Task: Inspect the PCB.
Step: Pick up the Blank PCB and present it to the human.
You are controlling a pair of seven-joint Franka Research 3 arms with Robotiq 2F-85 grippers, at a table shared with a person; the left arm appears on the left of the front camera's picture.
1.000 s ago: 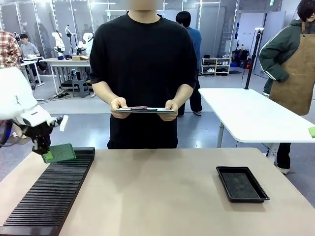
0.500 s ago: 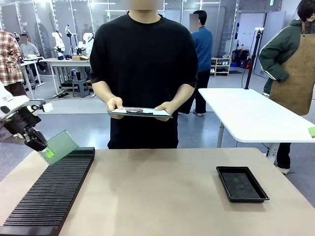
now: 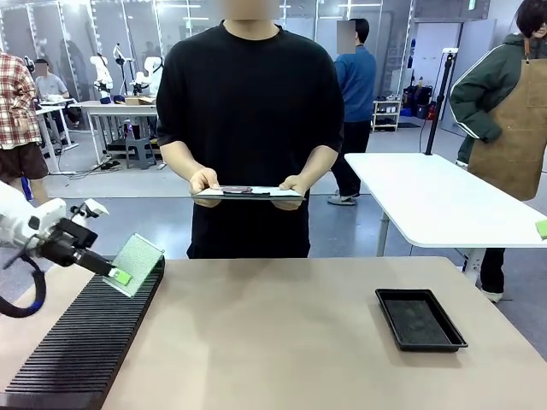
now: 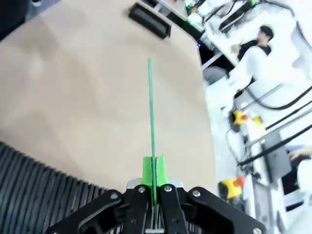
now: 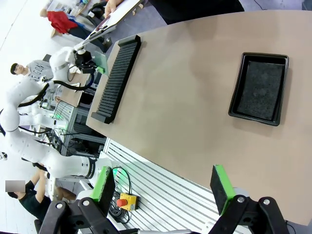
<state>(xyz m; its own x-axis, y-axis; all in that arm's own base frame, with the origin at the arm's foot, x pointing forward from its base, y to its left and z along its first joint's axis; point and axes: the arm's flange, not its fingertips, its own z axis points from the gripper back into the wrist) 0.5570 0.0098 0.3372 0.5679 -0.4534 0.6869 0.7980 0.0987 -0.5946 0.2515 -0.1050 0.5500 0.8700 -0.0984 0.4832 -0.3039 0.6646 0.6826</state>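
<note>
Front view: fixed at the near edge, facing across the table (image 3: 282, 325) to the person (image 3: 249, 128). Left wrist view: close behind the left gripper (image 4: 155, 170), PCB (image 4: 150, 107) edge-on, facing the tray (image 4: 149, 21) at right. Right wrist view: high behind the near edge; shares rack (image 5: 117, 78), tray and table with the front view.

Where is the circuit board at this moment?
Front view, left side: the circuit board, tilted, is gripped by the left hand over the black slotted rack's far end.

A grey floor (image 3: 145, 224) is seen beyond the tan worktable (image 3: 282, 329). A white table (image 3: 427, 201) is placed at the right; glass partitions (image 3: 77, 34) are noted at the back left.
</note>
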